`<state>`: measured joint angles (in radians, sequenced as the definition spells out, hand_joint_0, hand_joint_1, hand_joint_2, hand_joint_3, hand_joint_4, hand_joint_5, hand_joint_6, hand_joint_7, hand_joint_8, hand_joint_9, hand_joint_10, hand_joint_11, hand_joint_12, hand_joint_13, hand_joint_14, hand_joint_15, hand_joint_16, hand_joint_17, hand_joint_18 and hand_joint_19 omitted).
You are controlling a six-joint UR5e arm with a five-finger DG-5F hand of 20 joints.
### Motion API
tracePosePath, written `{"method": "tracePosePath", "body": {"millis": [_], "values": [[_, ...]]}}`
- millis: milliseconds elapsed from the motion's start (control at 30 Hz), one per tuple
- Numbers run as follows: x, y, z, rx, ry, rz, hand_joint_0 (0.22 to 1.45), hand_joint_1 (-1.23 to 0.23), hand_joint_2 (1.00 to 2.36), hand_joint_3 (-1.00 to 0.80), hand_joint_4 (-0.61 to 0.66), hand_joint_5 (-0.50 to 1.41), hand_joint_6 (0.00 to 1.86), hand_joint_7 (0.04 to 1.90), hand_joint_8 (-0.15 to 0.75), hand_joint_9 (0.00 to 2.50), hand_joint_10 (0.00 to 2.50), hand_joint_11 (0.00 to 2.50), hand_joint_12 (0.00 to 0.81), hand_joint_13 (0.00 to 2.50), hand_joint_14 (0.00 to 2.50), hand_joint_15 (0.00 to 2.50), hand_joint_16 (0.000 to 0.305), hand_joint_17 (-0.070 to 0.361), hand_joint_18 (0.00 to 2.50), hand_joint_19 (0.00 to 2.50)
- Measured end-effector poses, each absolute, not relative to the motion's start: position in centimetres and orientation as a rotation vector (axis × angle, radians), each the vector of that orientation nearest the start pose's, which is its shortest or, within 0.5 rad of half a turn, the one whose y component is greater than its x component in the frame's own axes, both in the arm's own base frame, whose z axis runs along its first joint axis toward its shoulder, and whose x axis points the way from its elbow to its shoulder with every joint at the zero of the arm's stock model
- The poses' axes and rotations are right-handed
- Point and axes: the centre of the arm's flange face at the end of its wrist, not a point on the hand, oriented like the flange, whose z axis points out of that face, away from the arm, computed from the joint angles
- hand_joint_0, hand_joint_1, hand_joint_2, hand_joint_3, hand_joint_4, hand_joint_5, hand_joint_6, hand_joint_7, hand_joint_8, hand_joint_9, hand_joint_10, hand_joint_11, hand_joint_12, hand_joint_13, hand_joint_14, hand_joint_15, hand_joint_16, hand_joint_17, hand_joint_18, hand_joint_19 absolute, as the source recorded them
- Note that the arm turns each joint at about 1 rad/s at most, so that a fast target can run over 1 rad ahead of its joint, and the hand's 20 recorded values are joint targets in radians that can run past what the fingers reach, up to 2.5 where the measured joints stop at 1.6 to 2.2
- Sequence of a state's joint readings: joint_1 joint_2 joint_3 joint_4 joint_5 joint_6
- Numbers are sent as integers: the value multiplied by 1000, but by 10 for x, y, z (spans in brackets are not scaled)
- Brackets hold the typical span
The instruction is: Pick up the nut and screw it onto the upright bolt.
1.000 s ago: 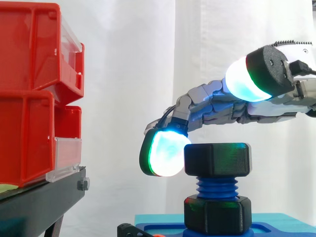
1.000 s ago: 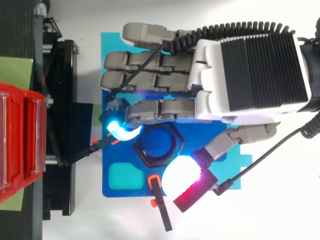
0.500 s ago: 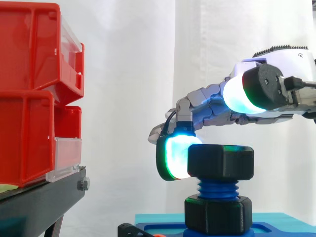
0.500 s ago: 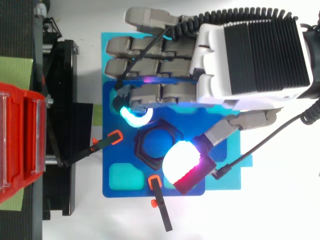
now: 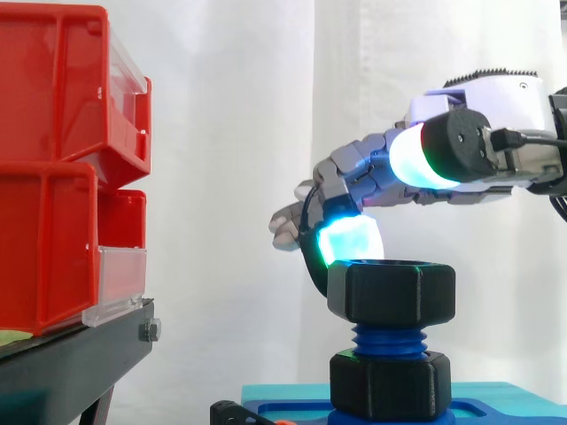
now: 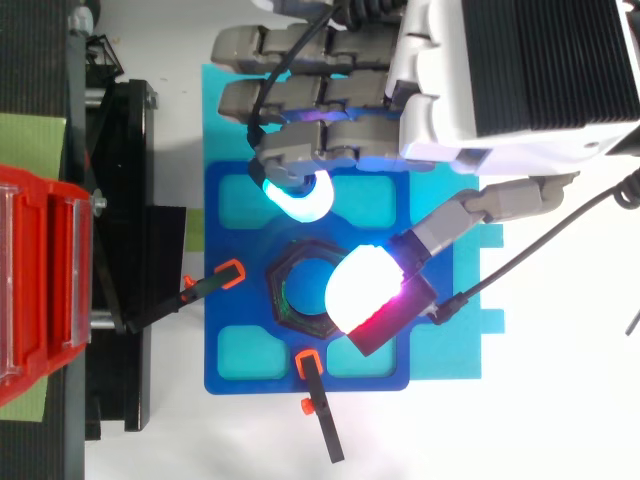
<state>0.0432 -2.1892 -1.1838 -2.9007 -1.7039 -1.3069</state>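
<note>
Side view, one black nut point(image 5: 392, 292) threaded atop the single blue bolt point(image 5: 390, 338), one black collar point(image 5: 390, 385) at the bolt's foot, hand point(image 5: 483, 97) risen since a moment ago, cyan fingertip point(image 5: 350, 241) now behind the nut, partly hidden by it, fingers loosely spread, holding nothing, two red bins point(image 5: 53, 133) well left of the bolt

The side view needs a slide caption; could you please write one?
Robot hand open above the black nut threaded on the upright blue bolt.

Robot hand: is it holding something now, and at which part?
Nothing is held. The robot hand hovers above the nut, which sits on the bolt.
</note>
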Motion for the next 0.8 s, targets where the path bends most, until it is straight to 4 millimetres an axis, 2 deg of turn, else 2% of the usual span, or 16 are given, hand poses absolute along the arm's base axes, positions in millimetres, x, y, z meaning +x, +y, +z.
{"method": "tracePosePath", "body": {"millis": [133,200,300,500,800], "values": [[735,-89,329,63,1560,342,495,-163,1000,-500,226,-114,504,1033,258,441,0,0,318,176,0,0,38,85,0,0],[736,-89,334,59,1556,340,490,-154,1000,-500,220,-141,503,869,244,398,0,0,324,146,0,0,39,89,0,0],[738,-88,340,50,1551,335,486,-147,1000,-500,196,-155,502,768,232,359,0,0,325,106,0,0,41,91,0,0],[740,-79,342,36,1550,333,482,-140,1000,-500,182,-168,502,702,224,305,0,0,329,62,0,0,42,94,0,0],[741,-62,340,36,1563,335,482,-137,1000,-500,185,-168,502,708,225,298,0,0,329,54,0,0,42,95,0,0]]}}
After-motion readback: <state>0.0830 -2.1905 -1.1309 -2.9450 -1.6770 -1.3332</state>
